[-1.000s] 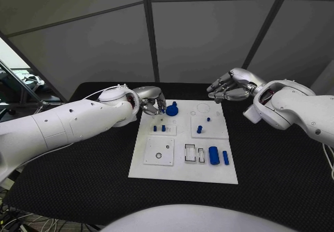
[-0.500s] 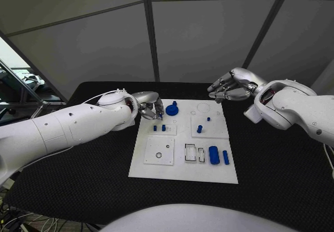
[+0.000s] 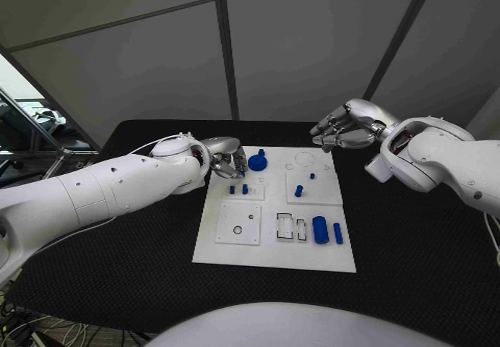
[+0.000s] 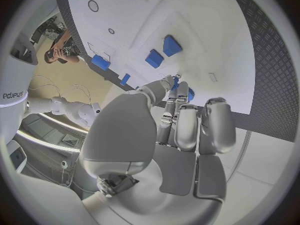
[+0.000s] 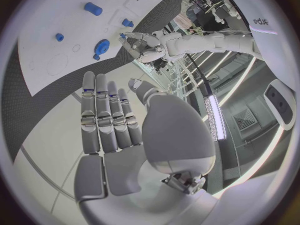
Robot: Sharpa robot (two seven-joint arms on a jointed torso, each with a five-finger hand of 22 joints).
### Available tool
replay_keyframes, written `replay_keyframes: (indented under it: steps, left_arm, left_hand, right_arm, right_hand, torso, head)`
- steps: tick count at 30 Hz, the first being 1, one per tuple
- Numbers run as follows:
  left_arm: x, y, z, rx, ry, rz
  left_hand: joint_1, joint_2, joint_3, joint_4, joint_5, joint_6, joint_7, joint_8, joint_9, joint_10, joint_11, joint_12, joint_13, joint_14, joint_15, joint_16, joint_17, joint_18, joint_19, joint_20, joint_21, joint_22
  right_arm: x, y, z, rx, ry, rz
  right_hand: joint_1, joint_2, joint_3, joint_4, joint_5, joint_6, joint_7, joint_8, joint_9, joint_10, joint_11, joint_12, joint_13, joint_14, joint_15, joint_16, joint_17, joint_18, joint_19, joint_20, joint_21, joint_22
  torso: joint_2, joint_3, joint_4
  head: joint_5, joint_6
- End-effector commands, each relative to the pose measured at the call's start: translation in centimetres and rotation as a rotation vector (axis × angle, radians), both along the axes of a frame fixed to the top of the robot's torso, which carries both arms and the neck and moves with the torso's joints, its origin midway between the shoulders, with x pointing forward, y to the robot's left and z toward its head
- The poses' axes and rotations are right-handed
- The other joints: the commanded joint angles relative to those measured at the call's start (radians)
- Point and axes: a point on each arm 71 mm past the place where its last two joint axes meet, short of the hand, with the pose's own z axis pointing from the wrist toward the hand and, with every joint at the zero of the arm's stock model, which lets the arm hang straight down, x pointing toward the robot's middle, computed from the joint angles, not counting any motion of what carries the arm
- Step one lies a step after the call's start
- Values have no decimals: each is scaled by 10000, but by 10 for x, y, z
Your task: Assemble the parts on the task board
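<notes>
Left hand [image 3: 224, 160] sits at the upper left corner of the task board [image 3: 273, 256], fingers curled beside the round blue part [image 3: 257, 163]; whether they touch it, I cannot tell. Mid-board, two small blue pegs [image 3: 238, 190] stand in a square plate. Lower right, a blue cylinder [image 3: 319, 229] lies beside a slot. Right hand [image 3: 342, 129] hovers upper right, fingers loosely spread, holding nothing.

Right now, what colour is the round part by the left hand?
Blue round part, clearest in the head view.
</notes>
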Motion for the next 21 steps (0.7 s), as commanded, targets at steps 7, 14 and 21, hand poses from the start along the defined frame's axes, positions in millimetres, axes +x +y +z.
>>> replay_keyframes:
  steps: [7,14,21]
  left_arm:
    - [3,2,-2,81,148,163]
    - [3,-1,-3,107,238,91]
    - [4,-1,-4,170,328,117]
  left_hand:
    - [-81,0,-20,37,22,68,-5,-41,-19,74,-3,-47,-17,230,56,68,-12,-589,227,69,72,162]
    - [-71,4,-16,29,24,64,-5,-51,-21,71,-3,-60,-17,227,57,66,-21,-593,231,70,90,179]
    - [-65,5,-14,24,24,62,-6,-58,-23,70,-2,-69,-17,227,57,67,-21,-593,230,70,88,178]
  right_arm:
    - [0,2,2,51,-92,98]
    - [0,2,2,52,-89,111]
    - [0,2,2,52,-87,115]
  right_hand:
    - [8,72,9,-28,48,27,-12,51,12,-59,-29,52,-14,-27,-46,-46,10,26,62,-1,-52,-11]
    - [8,72,9,-28,48,27,-12,51,12,-59,-29,52,-14,-27,-46,-46,10,26,62,-1,-52,-11]
    - [8,72,9,-28,48,27,-12,51,12,-59,-29,52,-14,-27,-46,-46,10,26,62,-1,-52,-11]
  torso:
    - [1,-4,12]
    - [0,-4,7]
    - [-3,-1,10]
  head:
    - [-22,-10]
    - [-16,-37]
    - [-20,-51]
